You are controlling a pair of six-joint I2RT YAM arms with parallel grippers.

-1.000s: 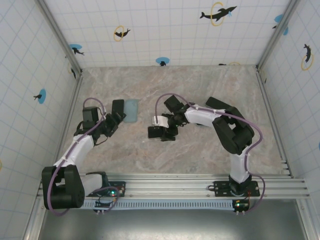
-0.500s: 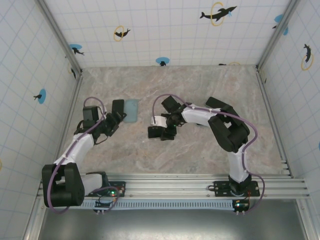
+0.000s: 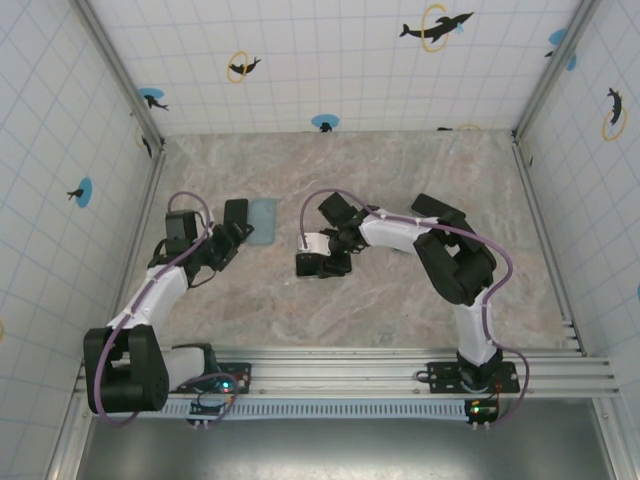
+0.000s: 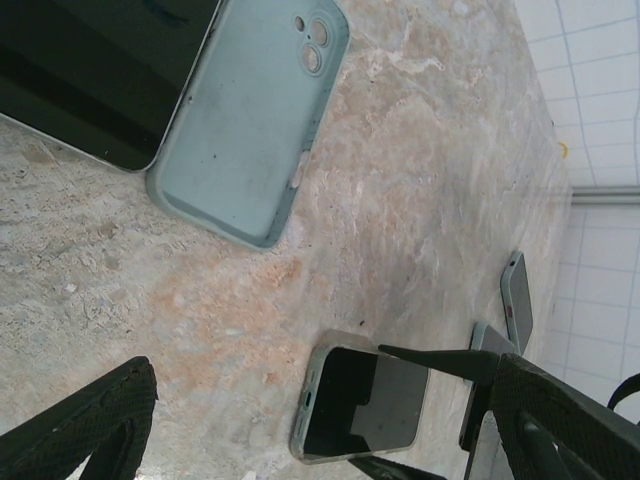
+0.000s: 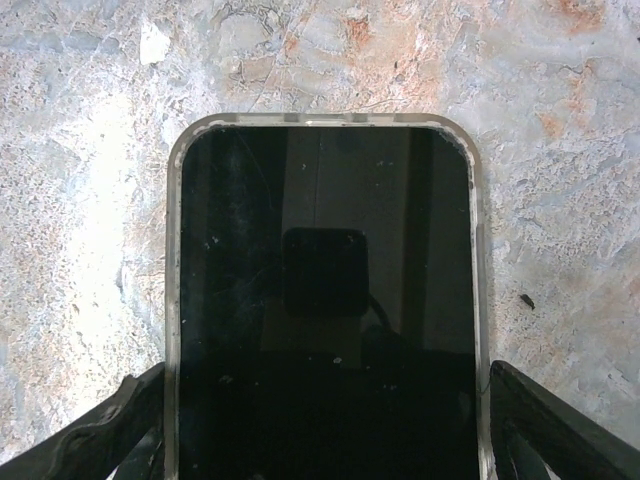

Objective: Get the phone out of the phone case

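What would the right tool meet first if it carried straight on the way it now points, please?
Most likely the phone: the right tool points down at its dark screen, with one finger on each side. How far above the screen it is, I cannot tell.

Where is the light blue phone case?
In the top view, the light blue phone case lies on the table's left side, next to a black phone, just beyond the left gripper.
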